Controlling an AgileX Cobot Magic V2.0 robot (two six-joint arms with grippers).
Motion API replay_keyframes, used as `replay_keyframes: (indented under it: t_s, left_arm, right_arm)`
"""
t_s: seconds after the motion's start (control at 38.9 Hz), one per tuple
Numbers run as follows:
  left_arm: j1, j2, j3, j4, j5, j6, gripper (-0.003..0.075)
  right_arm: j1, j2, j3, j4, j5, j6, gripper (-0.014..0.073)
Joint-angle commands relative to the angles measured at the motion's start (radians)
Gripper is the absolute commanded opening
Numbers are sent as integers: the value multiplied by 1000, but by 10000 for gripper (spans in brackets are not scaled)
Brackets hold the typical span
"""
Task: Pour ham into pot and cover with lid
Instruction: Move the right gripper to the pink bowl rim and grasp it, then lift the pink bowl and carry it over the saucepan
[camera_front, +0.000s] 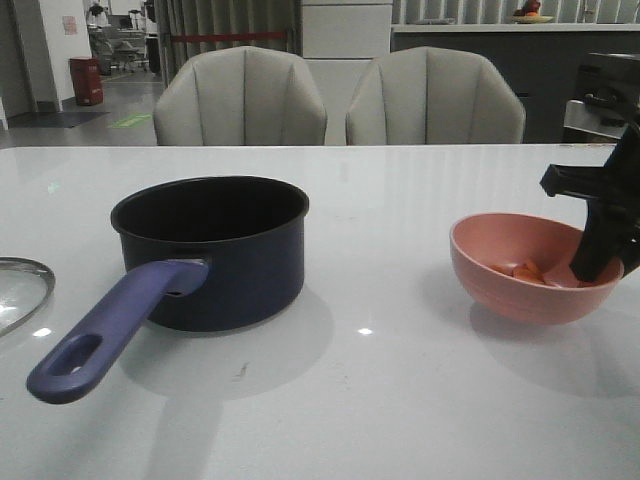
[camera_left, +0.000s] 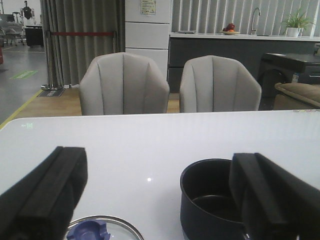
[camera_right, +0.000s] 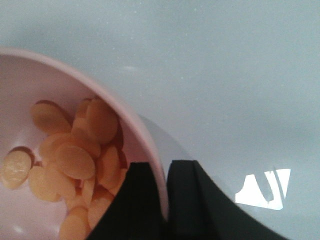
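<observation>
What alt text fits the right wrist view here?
The right hand pinches the rim of a pink bowl, one finger inside and one outside. The bowl holds pale orange ham slices and sits on a glossy white table.

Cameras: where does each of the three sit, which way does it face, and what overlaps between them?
Front view: faces forward over the table; dark navy saucepan, glass lid, right gripper on the pink bowl.
Left wrist view: on the left arm, facing two chairs; open left gripper above the saucepan and lid.
Right wrist view: on the right arm, looking down; fingers clamp the bowl's rim, orange-pink ham slices inside.
Shared: front and left see the saucepan; front and right the bowl.
</observation>
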Motion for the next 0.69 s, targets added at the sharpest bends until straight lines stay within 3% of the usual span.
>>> replay_keyframes:
  t_s: [0.0,0.1,0.23,0.33,0.46,0.67]
  left_arm:
    - [-9,8,-26,-4,-71,-1,617]
    - [-9,8,-26,-4,-71,-1,617]
    - [-9,8,-26,-4,-71,-1,617]
    - [-9,8,-26,-4,-71,-1,617]
    - [-9,8,-26,-4,-71,-1,617]
    - [-9,8,-26,-4,-71,-1,617]
  right_arm:
    - [-6,-104,-31,6,-39,-27,129]
    - [-6,-158,-31,26,-72,-27,130]
    - [-4,-235,-31,146,-67,-28,130]
    - [32,-278,-31,151,-88,-69,130]
    - [132,-318,-31,150,-151,-128,130]
    - [319,-302,-31,152,-285,-76,130]
